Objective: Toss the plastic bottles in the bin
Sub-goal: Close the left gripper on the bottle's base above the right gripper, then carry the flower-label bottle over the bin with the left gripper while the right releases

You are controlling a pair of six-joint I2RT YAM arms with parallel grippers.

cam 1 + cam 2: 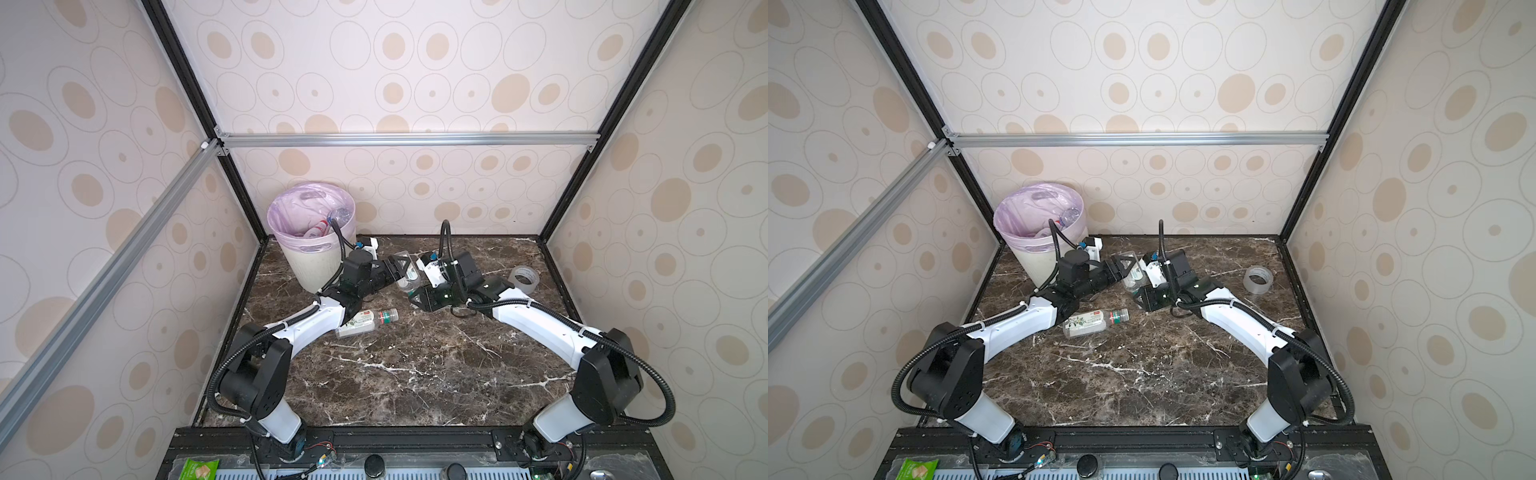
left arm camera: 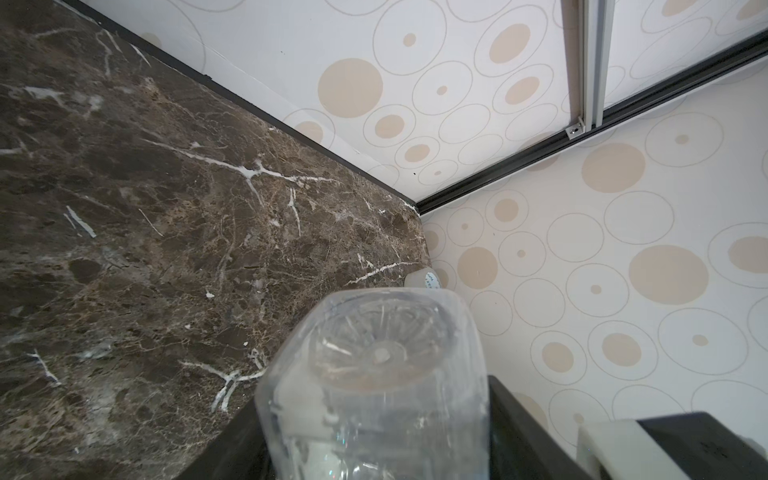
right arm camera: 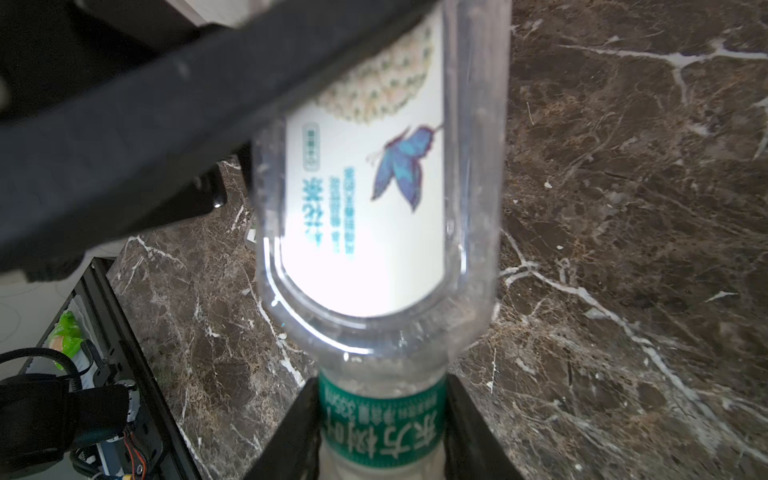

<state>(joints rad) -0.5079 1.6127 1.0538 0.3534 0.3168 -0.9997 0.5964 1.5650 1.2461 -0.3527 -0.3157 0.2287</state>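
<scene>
The right gripper [image 3: 382, 419] has its black jaws closed tight on the green neck band of a clear plastic bottle with a white butterfly label [image 3: 365, 232]; the left gripper [image 2: 374, 419] stands around the same bottle's ribbed base, one jaw on either side and close against it (whether they actually press it cannot be told); in both top views the two grippers meet head-on at this bottle, towards the back of the dark brown marble tabletop [image 1: 415, 374], near its middle. A second clear bottle with a white leaf-printed label [image 1: 365, 322] lies on its side on the tabletop, just beside the left forearm; the round off-white ribbed bin with a pink-lilac liner [image 1: 307, 270] stands in the back left corner, a few bottles [image 1: 328, 224] inside it; a clear tape roll [image 1: 524, 280] sits near the right arm, apart from the bottles.
</scene>
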